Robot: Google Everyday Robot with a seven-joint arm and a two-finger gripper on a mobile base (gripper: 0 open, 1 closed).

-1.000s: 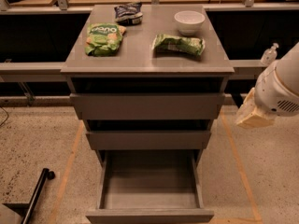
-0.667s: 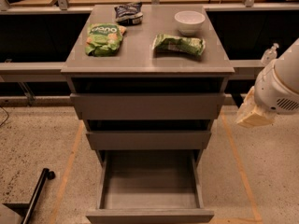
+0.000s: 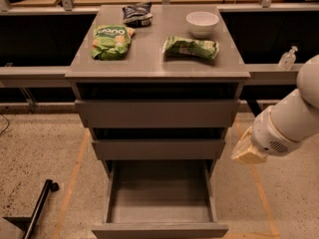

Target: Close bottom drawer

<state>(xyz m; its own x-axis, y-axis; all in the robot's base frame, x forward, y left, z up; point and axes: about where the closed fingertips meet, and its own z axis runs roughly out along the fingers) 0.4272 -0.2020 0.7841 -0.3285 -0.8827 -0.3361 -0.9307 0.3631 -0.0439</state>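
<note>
Matte grey flat-fronted bottom drawer (image 3: 159,230) stands pulled fully out, below and left of the gripper. Beige-tipped gripper (image 3: 247,152) hangs right of the grey three-drawer cabinet (image 3: 158,75), not touching it. Open or closed: cannot tell. Nothing done yet, whole push remains.

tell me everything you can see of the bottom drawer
The bottom drawer is the lowest of three in the matte grey cabinet and is pulled far out toward the camera. It is a shallow grey box with thin side walls and a plain handleless front, which lies at the picture's lower edge. Nothing shows inside it and nothing touches it. The tool hangs to its right, beside the cabinet and apart from it.
</note>
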